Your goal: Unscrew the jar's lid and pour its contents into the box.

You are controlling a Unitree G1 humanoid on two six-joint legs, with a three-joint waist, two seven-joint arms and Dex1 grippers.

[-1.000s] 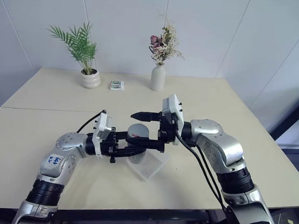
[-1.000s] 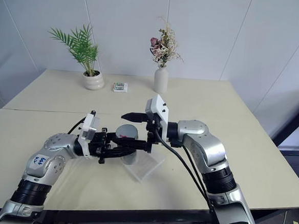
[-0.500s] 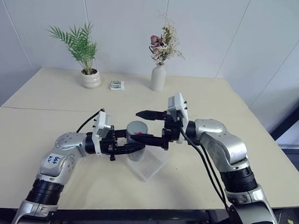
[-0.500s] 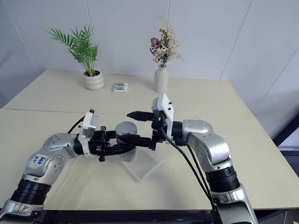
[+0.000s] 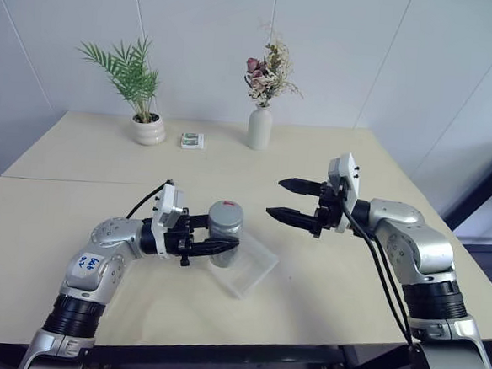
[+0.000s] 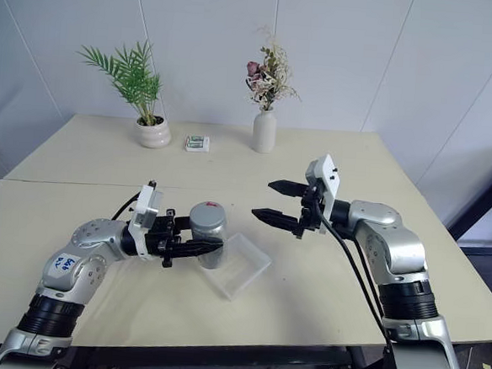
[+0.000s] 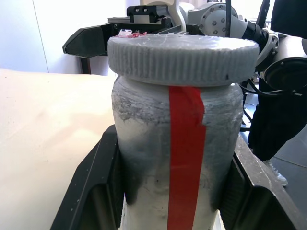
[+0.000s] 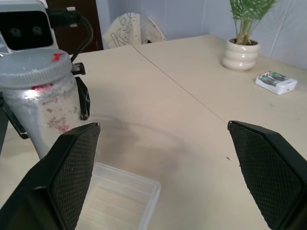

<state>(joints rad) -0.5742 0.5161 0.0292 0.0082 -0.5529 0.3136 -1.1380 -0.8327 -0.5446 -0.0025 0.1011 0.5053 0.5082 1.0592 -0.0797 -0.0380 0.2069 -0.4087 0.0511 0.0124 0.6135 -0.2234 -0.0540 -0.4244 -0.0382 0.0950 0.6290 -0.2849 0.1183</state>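
The left gripper [image 5: 216, 247] is pinching the jar [image 5: 224, 229] by its body, one black finger [image 7: 93, 191] on each side, and holds it upright just above the far-left edge of the box [image 5: 253, 268], which lies flat on the table [image 5: 332, 165]. The lid [image 7: 182, 58] sits on the jar, and a red strip runs down the jar's side. At about three o'clock from the jar, well apart from it, the right gripper [image 5: 288, 199] hangs in the air with its fingers spread wide, pointing toward the jar and holding nothing. At the table's twelve o'clock edge stand a plant pot [image 5: 148, 129], a small packet [image 5: 192, 140] and a vase [image 5: 260, 127] of dried flowers.
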